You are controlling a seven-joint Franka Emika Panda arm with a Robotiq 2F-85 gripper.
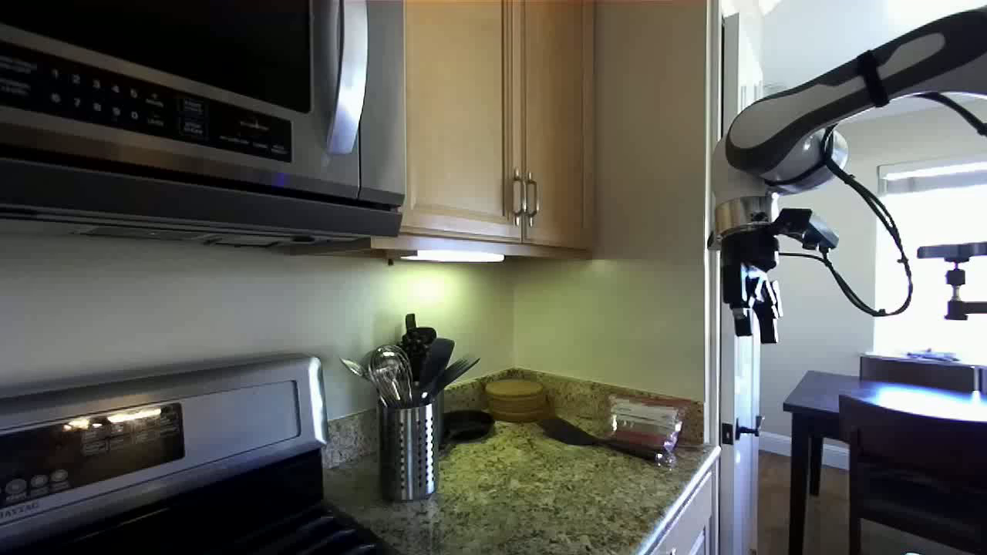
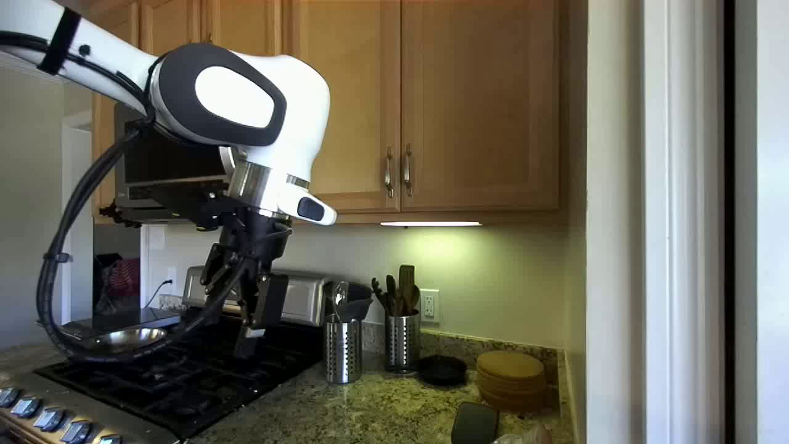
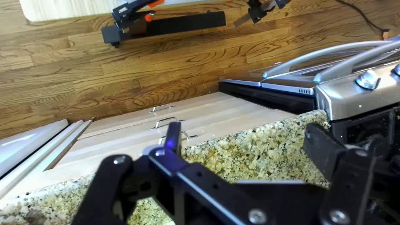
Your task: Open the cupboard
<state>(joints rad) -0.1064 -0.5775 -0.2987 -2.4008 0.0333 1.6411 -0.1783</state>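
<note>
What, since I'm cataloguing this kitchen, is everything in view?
cupboard: one, light wood, above counter, shut
handles: two, silver, on cupboard
other doors: several, tan, above microwave
microwave: one, silver and black, above stove
stove: one, silver and black, beside counter
pan or bowl: one, silver, by stove
light: one, white, under cupboard
counter: one, speckled tan, under cupboard
holders: two, silver, on counter, with utensils
dish: one, black, counter
round stack: one, tan, counter
spatula: one, black, counter
packet: one, clear and red, counter
outlets: two seen, white, on wall
drawers: three, beige, below counter
table: one, dark, in background
chairs: two seen, dark, at table
arm: one, white, both exterior views
claw: one, black, open, on arm
</note>
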